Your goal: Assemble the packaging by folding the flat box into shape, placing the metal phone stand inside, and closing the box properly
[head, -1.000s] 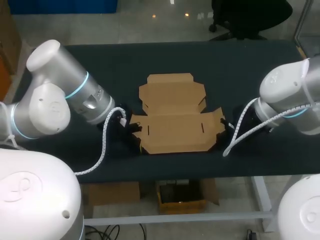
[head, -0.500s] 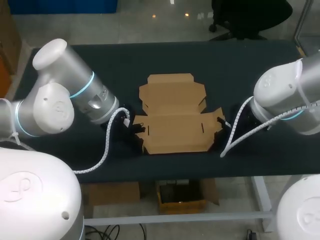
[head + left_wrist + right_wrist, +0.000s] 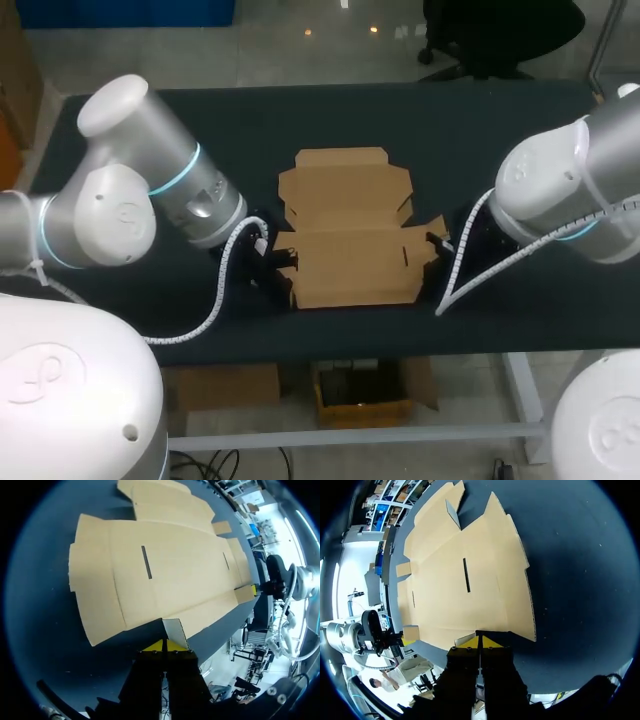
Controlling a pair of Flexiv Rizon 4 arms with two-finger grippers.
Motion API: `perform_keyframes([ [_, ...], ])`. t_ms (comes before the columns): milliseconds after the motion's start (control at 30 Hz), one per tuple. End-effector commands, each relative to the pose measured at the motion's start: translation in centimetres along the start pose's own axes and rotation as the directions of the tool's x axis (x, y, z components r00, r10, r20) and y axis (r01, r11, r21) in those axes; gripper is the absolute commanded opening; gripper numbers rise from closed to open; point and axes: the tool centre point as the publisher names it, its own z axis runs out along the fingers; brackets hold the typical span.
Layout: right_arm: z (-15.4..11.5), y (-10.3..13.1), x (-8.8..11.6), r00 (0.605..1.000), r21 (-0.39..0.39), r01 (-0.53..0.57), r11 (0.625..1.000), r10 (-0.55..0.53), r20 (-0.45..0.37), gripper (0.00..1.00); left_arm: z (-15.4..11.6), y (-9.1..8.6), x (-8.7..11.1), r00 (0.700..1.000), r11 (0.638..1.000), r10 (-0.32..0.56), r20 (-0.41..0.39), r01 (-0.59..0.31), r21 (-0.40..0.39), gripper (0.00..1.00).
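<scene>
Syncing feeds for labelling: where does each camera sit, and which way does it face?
Head view: above and behind the robot, looking down at the flat box on the table; left arm, right arm show.
Left wrist view: on that wrist, looking past the left end effector across the box toward the right end effector.
Right wrist view: the mirror, past its own end effector toward the left one.
Shared: the box, seen from opposite ends.
</scene>
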Motion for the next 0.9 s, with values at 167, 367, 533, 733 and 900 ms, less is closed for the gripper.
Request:
perform_keyframes([
  [167, -0.1, 0.6, 0.3, 0.999, 0.036, -0.018, 0.999, 0.017, 0.027, 0.0, 0.2, 0.0, 0.6, 1.0, 1.0, 0.0, 0.024, 0.0, 0.002, 0.0],
  [367, -0.2, 0.5, 0.4, 0.999, 0.046, -0.028, 0.999, 0.026, 0.031, 0.0, 0.4, 0.0, 0.9, 0.999, 1.0, 0.005, 0.035, -0.005, -0.004, 0.0],
  [533, -0.2, 0.4, 0.5, 0.999, 0.048, -0.027, 0.998, 0.025, 0.038, 0.0, 0.5, 0.1, 1.3, 0.999, 1.0, 0.012, 0.047, -0.012, -0.003, 0.0],
  [733, -0.1, 0.3, 0.6, 0.999, 0.048, -0.024, 0.999, 0.022, 0.043, 0.0, 0.6, -0.1, 1.4, 0.999, 1.0, 0.015, 0.051, -0.015, -0.005, 0.0],
  [900, 0.0, 0.4, 0.6, 0.999, 0.05, -0.022, 0.998, 0.02, 0.044, 0.0, 0.6, -0.6, 1.2, 0.998, 1.0, 0.005, 0.056, -0.004, -0.005, 0.0],
])
